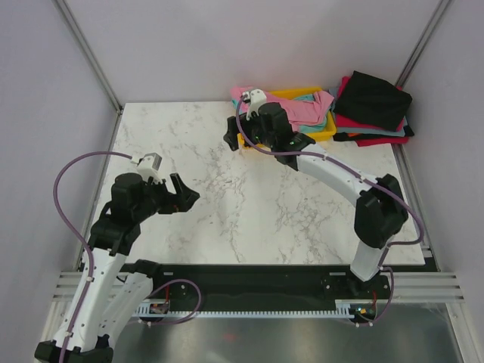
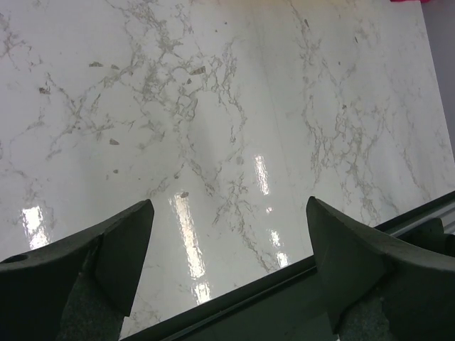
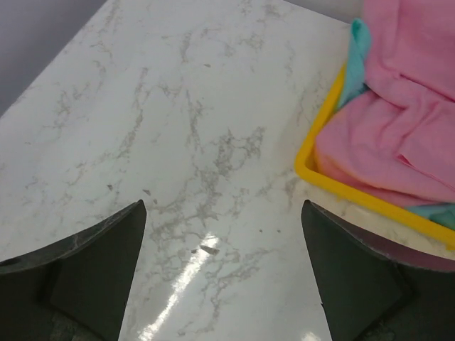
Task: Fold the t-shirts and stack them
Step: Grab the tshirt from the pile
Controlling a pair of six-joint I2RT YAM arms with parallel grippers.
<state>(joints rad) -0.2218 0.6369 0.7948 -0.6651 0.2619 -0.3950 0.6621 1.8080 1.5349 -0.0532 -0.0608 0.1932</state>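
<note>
While both arms hang with jaws spread wide and empty, the shirts wait at the far right.
Right gripper (image 1: 234, 142) sits just beside the yellow plastic tray (image 1: 327, 134), placed, I'd say, to reach the crumpled pink cotton t-shirt (image 1: 302, 106) heaped over a teal t-shirt (image 3: 357, 42); a folded black t-shirt (image 1: 374, 98) tops a red t-shirt (image 1: 378, 141) alongside. Left gripper (image 1: 184, 195) hovers over the white marble-patterned table (image 1: 249, 219), likely ready to help spread.

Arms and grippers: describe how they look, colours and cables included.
The left arm and right arm have white links and bulky black joints. The left gripper and right gripper are black, each with two wedge-shaped fingers. A purple cable loops along each arm.
</note>
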